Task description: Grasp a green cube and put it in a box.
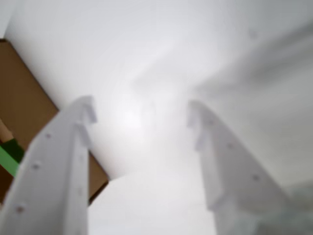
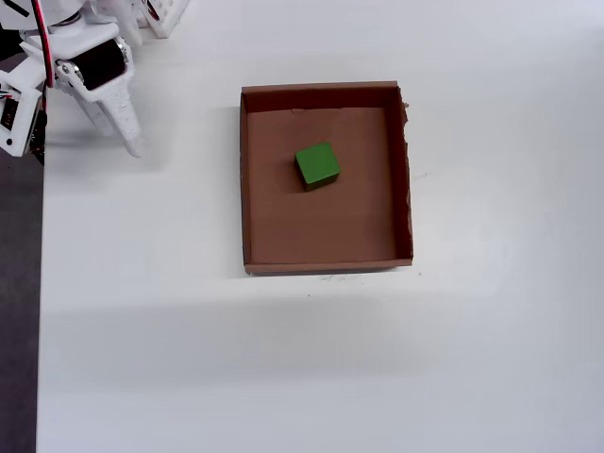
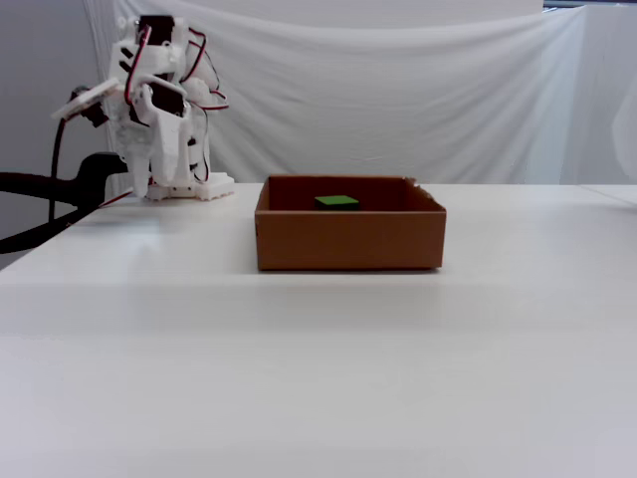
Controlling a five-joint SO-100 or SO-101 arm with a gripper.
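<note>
The green cube point(image 2: 317, 165) lies inside the brown cardboard box point(image 2: 248, 189), a little above its middle in the overhead view. In the fixed view only the cube's top point(image 3: 336, 202) shows over the box's front wall point(image 3: 348, 239). My gripper point(image 2: 132, 142) is far left of the box, pointing down at the white table near the arm's base. In the wrist view my gripper point(image 1: 142, 110) has its fingers point(image 1: 63, 161) spread apart with only bare table between them. A corner of the box point(image 1: 24, 107) and a sliver of the cube point(image 1: 10, 157) show at that view's left edge.
The arm's white base point(image 3: 189, 189) stands at the table's back left. The table's left edge point(image 2: 40, 283) runs close beside the gripper in the overhead view. A white cloth point(image 3: 398, 90) hangs behind the table.
</note>
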